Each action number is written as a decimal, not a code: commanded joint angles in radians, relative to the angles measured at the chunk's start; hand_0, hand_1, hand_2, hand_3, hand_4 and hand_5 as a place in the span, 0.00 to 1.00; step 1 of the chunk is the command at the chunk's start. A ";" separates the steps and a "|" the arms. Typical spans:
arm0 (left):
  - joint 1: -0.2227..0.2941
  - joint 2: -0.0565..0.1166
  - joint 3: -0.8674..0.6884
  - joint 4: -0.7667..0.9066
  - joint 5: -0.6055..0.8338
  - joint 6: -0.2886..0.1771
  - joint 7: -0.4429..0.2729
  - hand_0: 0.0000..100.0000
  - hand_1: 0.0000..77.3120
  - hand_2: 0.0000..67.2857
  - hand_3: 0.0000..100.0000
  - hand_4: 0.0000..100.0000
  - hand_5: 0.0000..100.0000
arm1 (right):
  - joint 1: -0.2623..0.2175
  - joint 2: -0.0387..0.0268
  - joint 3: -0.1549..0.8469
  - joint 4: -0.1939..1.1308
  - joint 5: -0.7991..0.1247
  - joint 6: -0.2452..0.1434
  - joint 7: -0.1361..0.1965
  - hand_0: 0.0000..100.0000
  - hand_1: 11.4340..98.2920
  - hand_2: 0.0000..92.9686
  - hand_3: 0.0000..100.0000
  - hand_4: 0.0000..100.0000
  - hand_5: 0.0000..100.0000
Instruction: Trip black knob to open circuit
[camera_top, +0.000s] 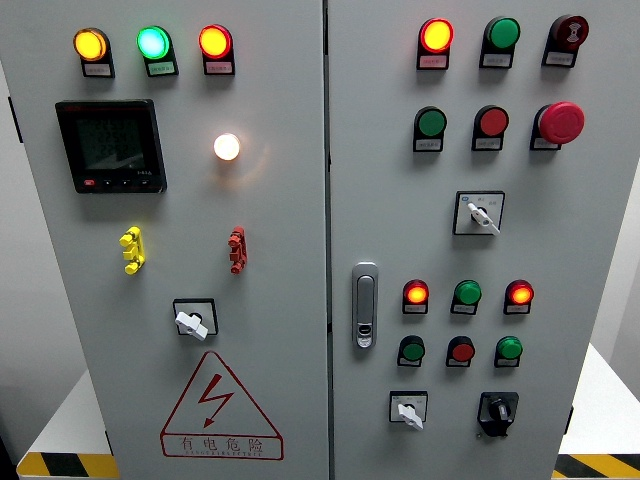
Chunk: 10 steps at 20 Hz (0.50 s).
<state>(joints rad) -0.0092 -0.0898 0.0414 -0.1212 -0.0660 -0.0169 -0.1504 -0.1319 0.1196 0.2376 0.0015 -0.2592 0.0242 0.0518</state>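
The black knob (497, 412) sits at the lower right of the right-hand cabinet door, on a black square base, its handle pointing up and slightly right. Left of it is a white rotary selector (409, 410) on a black-framed plate. Neither of my hands nor either arm shows anywhere in the head view.
The grey cabinet has two doors with a chrome door handle (365, 306) on the right one. The right door carries lit red lamps, green and red push buttons, a red emergency mushroom button (560, 122) and another white selector (480, 213). On the left door are a meter (110, 146), a glowing white lamp (227, 147) and a hazard triangle (221, 405).
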 joint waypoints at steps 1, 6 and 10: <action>0.000 0.001 0.000 0.000 0.000 0.000 0.000 0.00 0.04 0.19 0.21 0.07 0.02 | 0.000 0.0016 -0.001 0.003 0.000 -0.001 -0.003 0.70 0.26 0.08 0.18 0.15 0.19; 0.000 0.001 0.000 0.000 0.000 0.000 0.000 0.00 0.04 0.19 0.21 0.07 0.02 | 0.003 0.0000 -0.001 0.008 0.001 -0.001 -0.001 0.70 0.26 0.08 0.18 0.15 0.19; 0.000 0.001 0.000 0.000 0.000 0.000 0.000 0.00 0.04 0.19 0.21 0.07 0.02 | 0.017 0.0000 0.097 0.009 -0.041 0.000 -0.001 0.70 0.26 0.08 0.18 0.15 0.18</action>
<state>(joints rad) -0.0092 -0.0901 0.0414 -0.1212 -0.0660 -0.0169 -0.1497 -0.1175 0.1197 0.2918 0.0093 -0.2792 0.0240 0.0514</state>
